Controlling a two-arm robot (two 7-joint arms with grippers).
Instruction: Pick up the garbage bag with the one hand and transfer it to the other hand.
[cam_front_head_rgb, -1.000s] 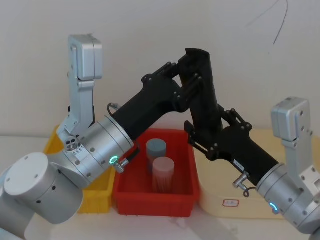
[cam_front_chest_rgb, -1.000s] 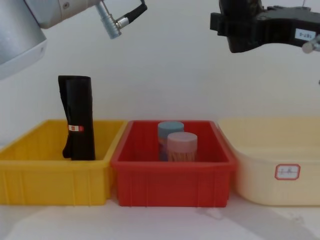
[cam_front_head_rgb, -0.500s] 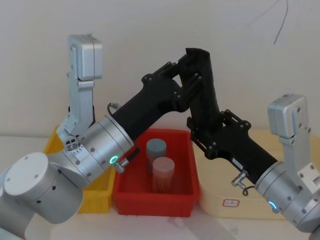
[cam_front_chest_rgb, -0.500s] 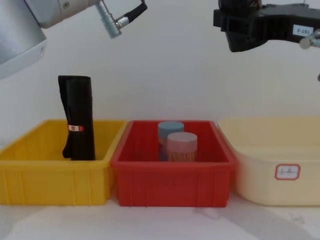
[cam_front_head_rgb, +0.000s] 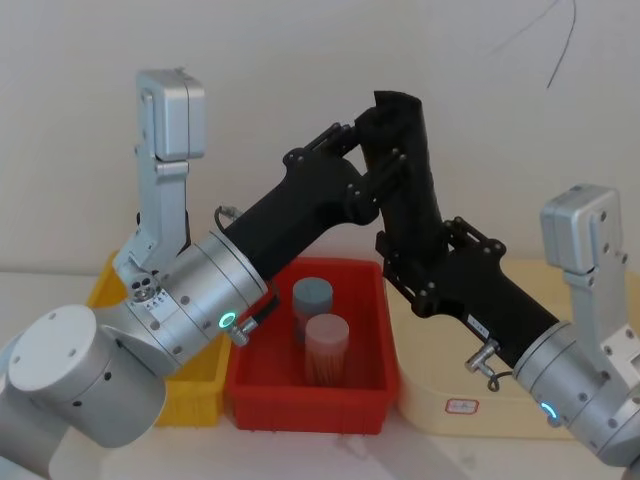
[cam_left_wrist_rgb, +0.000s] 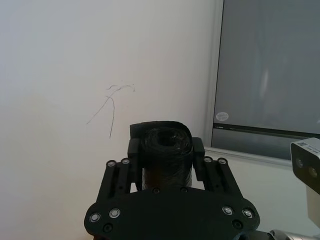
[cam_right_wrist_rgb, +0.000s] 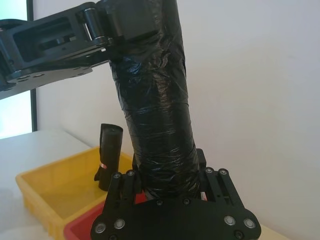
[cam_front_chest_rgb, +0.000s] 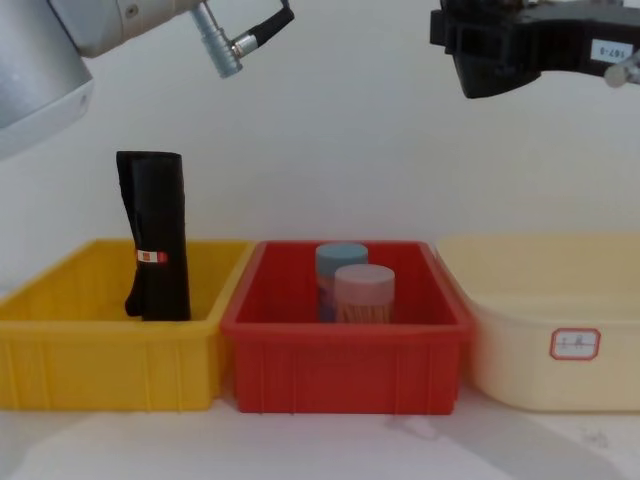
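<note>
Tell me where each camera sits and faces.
Head: high, looking down at the garbage bag held by left gripper and right gripper; both arms show.
Left wrist: behind the left gripper, facing the wall past the bag's end.
Right wrist: behind the right gripper, looking up the bag.
Chest: low, facing the red bin side-on; right gripper at top.
Shared: head and right wrist show both grippers on the bag.
</note>
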